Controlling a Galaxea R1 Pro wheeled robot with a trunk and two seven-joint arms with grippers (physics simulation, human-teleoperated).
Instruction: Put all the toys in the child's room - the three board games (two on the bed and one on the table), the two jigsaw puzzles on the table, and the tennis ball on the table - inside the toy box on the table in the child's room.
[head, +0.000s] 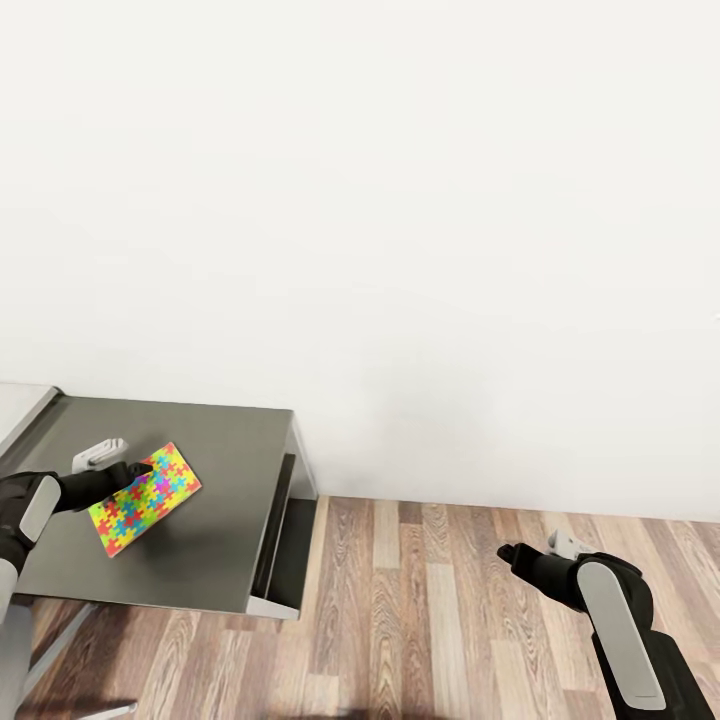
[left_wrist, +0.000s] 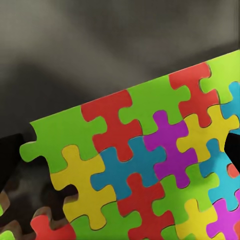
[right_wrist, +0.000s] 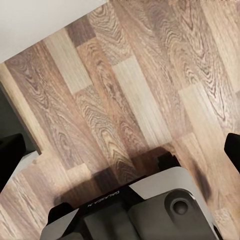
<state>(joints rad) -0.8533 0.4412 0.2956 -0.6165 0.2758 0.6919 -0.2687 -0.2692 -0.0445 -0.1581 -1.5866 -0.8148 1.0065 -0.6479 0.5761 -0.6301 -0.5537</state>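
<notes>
One jigsaw puzzle (head: 146, 499) shows here, a thin flat rectangle full of yellow, green, red, blue and purple pieces. The left gripper (head: 138, 470) is pinching it by one edge. The puzzle is tilted and sits just above the dark-grey side desk (head: 225, 520), at the left of the head view. I cannot tell if its far corner touches the desk top. In the left wrist view the puzzle (left_wrist: 145, 165) is very close, with the blurry dark desk top (left_wrist: 100, 55) behind it.

Down at the right of the head view, the right gripper (head: 528, 551) hangs over the wood-plank floor (head: 420, 610). It is well apart from the desk. Its fingers are small in that view, and I cannot tell if they are spread or pressed together. In the right wrist view, the brown planks (right_wrist: 130, 85) lie below, and a grey and black part of the robot (right_wrist: 150, 210) is under the arm.

The side desk has an open shelf (head: 290, 545) on its right side. A bit of a lighter grey table (head: 20, 405) touches its far left corner. Behind it all is a plain white wall (head: 400, 220).
</notes>
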